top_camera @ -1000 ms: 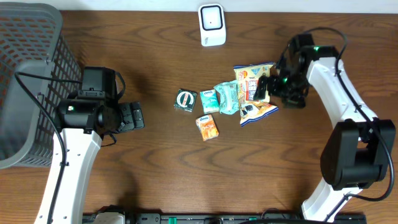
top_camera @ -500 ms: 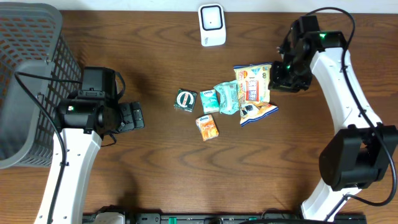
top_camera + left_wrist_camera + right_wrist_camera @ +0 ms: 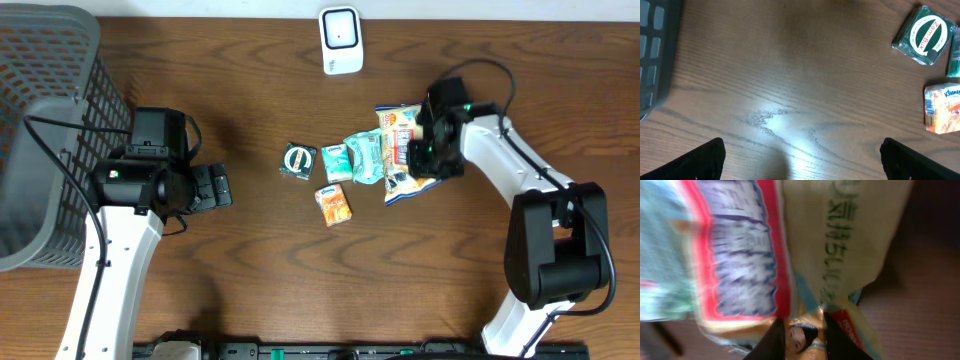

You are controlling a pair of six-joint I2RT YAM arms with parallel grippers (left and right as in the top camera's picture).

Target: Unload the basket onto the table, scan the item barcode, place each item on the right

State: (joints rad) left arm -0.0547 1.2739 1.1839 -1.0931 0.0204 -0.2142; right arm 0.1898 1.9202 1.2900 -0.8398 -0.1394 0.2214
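Dark-brown wood-grain table (image 3: 260, 270) under everything, tall grey mesh basket (image 3: 40, 60) on it, pale strip (image 3: 200, 6), poss. wall, running right from basket's top, black rail (image 3: 350, 350) along tbl edge opp. basket, soft glare patch (image 3: 790, 147) on wood right of basket.

Wooden table (image 3: 290, 280), scattered small packets (image 3: 335, 204), white scanner (image 3: 341, 40)

My right tool (image 3: 421, 151) is no longer out to the right of the yellow snack bag (image 3: 398, 122). It has lowered, swung in and now sits on the bag's right edge. Jaws were wide, now pinched nearly together with bag film between them. Forearm angled inward.
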